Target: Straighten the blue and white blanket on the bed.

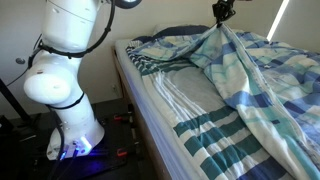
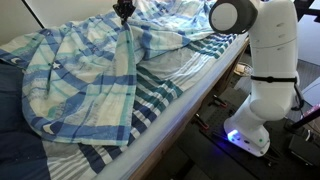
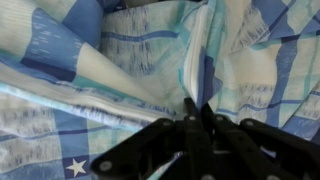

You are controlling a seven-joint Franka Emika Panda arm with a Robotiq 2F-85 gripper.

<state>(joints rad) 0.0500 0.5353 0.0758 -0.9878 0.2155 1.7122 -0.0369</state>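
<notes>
The plaid blue and white blanket (image 1: 262, 68) lies rumpled over the bed (image 1: 190, 100) and is pulled up into a peak under my gripper (image 1: 223, 16). In an exterior view the gripper (image 2: 123, 14) is high above the bed with the blanket (image 2: 75, 70) hanging from it like a tent. In the wrist view the black fingers (image 3: 195, 108) are shut on a fold of the blanket (image 3: 120, 60). The teal-and-white striped sheet (image 1: 215, 135) shows near the bed's front edge.
A dark pillow (image 1: 172, 34) lies at the head of the bed. My white arm and base (image 1: 65, 80) stand on the floor beside the bed, and they also show in an exterior view (image 2: 262, 70). A tripod leg (image 1: 12, 100) stands near the base.
</notes>
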